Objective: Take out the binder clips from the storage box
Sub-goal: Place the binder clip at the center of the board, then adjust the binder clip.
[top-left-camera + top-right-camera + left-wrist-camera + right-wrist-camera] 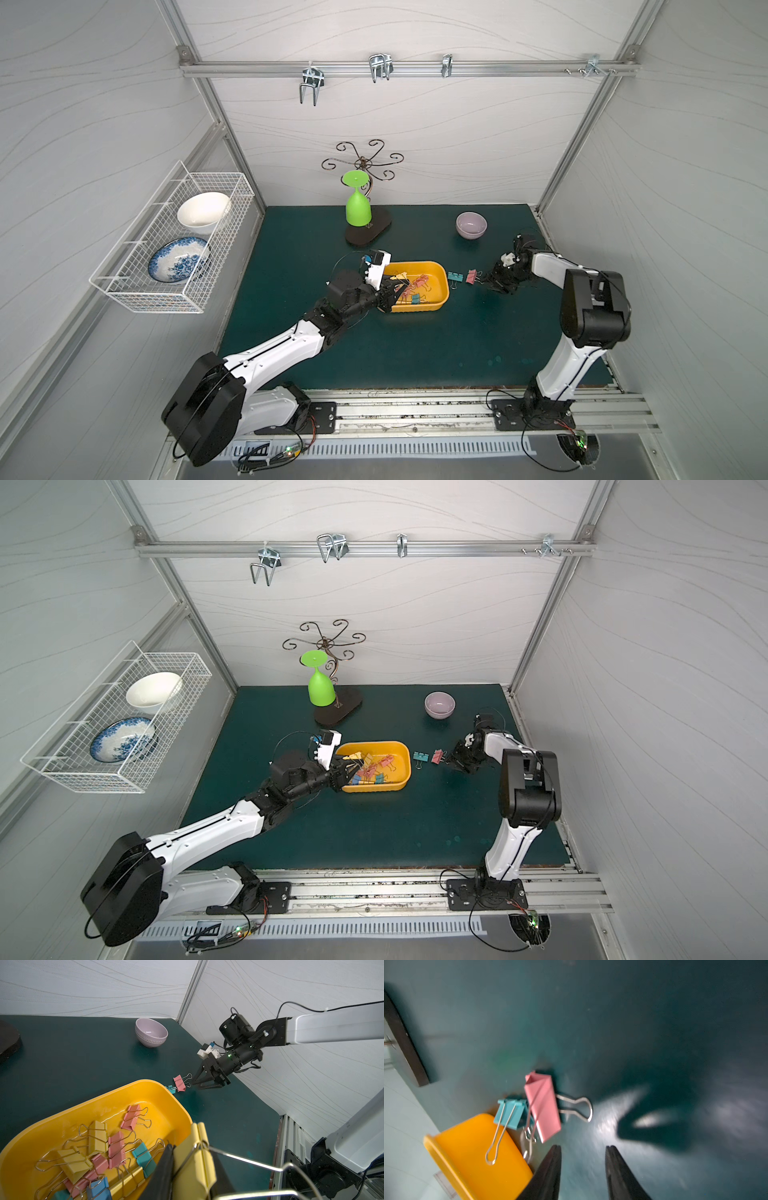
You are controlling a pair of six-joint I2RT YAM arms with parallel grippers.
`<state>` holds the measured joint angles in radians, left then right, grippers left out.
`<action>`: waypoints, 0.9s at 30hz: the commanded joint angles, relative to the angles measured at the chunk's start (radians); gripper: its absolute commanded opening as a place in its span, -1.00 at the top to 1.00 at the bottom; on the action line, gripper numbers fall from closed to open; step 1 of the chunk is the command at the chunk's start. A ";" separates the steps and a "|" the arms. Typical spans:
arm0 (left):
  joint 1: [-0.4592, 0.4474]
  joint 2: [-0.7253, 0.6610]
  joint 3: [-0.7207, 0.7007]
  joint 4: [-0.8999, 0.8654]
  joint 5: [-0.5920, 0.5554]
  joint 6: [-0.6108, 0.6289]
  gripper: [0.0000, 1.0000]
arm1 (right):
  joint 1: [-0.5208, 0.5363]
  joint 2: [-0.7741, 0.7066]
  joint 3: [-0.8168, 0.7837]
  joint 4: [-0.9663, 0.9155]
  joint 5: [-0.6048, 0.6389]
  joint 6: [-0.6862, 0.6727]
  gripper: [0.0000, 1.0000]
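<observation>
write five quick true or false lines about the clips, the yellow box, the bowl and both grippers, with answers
1. A pink clip and a teal clip lie on the mat, outside the yellow box. True.
2. The right gripper is clamped on the pink clip. False: its jaws stand open and empty beside it.
3. The left gripper holds a yellow clip. True.
4. The bowl has clips in it. False: none show inside.
5. The yellow box is empty. False: other clips lie in it.
</observation>
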<state>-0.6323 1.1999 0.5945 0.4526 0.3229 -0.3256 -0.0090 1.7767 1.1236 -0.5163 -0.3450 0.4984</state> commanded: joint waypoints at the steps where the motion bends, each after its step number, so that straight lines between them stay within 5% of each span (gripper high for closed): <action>1: -0.010 0.010 0.031 0.052 0.003 0.021 1.00 | -0.006 -0.125 -0.003 -0.114 0.071 -0.039 0.12; 5: -0.038 0.022 0.037 0.055 -0.022 0.064 1.00 | 0.015 -0.271 -0.027 -0.144 0.038 -0.026 0.11; 13: -0.081 0.030 0.039 0.085 -0.081 0.137 1.00 | 0.366 -0.523 -0.024 0.000 -0.235 0.142 0.12; 20: -0.077 0.061 0.071 0.106 -0.156 0.089 1.00 | 0.543 -0.565 -0.064 0.190 -0.355 0.359 0.09; 27: -0.052 0.091 0.096 0.145 -0.137 -0.014 1.00 | 0.607 -0.529 -0.040 0.166 -0.345 0.418 0.12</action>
<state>-0.6930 1.2839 0.6411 0.5110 0.1955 -0.2878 0.5896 1.2324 1.0702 -0.3622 -0.6731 0.8677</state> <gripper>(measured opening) 0.252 0.441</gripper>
